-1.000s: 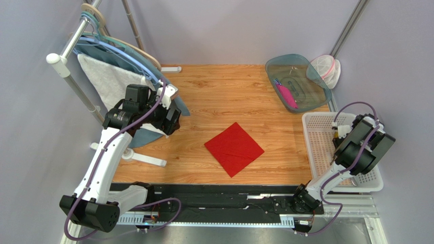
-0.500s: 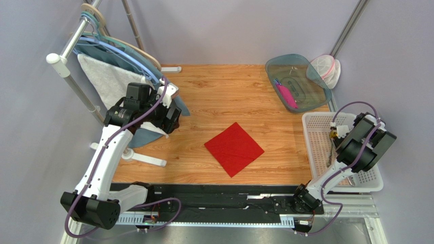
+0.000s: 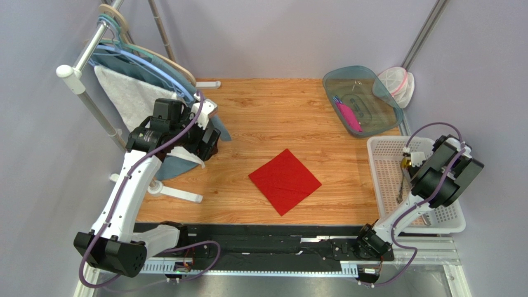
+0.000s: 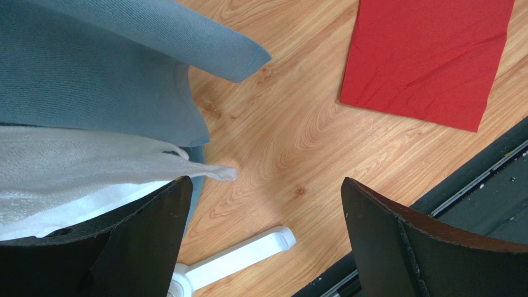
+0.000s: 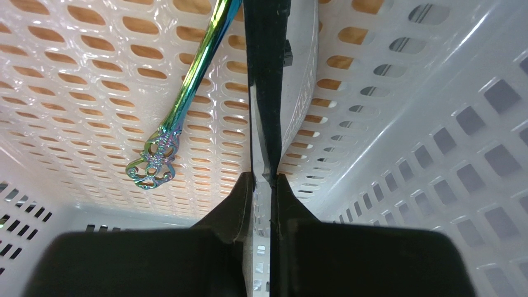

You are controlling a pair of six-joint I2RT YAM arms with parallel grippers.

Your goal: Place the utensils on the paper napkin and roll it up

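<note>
The right gripper (image 5: 263,178) is closed tight on a slim utensil (image 5: 266,74), whose long axis runs straight out ahead of the jaws, inside the white basket (image 5: 434,136). An iridescent utensil (image 5: 186,93) is seen lying just left of the jaws. The paper napkin (image 3: 285,181) is spread well apart to these jaws' left, so a carry across is judged next. The left gripper (image 4: 265,185), nearer the napkin, is held wide open and empty.

White arm links (image 3: 127,185), black joint housings (image 3: 443,179), purple cables (image 3: 434,124), black fingers (image 4: 409,247)
</note>
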